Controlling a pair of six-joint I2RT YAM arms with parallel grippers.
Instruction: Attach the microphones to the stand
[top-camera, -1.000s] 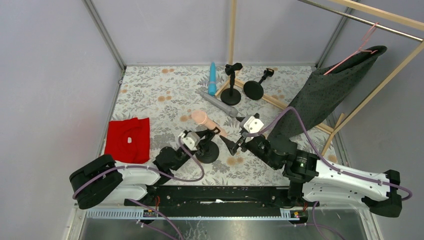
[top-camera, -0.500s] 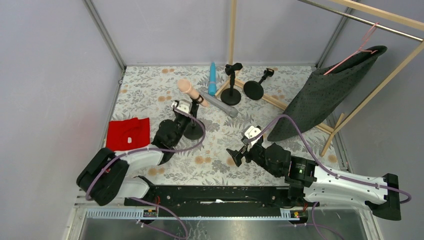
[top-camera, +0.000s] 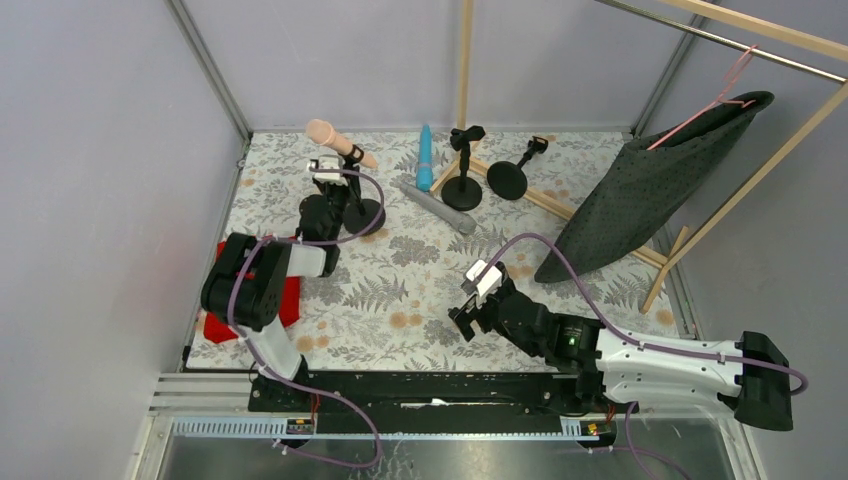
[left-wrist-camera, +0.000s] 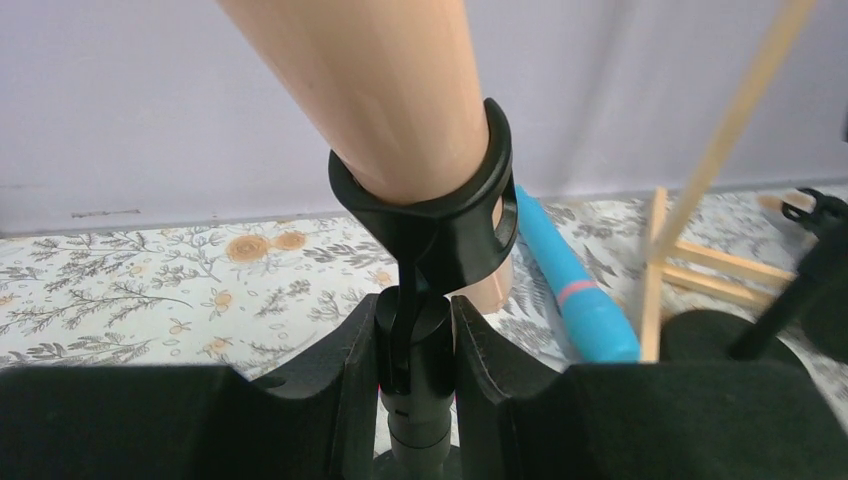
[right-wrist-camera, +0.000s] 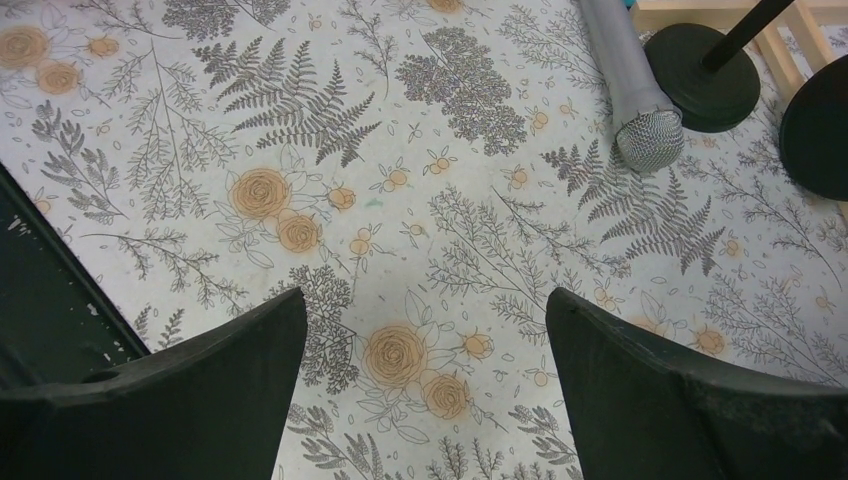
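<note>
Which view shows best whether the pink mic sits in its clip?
Left wrist: the clip rings the pink mic close up. Top external shows them small; right wrist shows neither.

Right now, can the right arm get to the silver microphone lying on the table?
Probably yes. The right gripper is open and empty, and the silver microphone lies ahead of it across bare tablecloth with nothing between. A black stand base close beside it might crowd the grasp.

I work in a lab test booth. Plain lilac walls (top-camera: 100, 150) and metal corner posts (top-camera: 207, 68) box in a table under a flowered cloth (top-camera: 400, 290). My arm bases sit on a black rail (top-camera: 430, 386) at the bottom edge.
</note>
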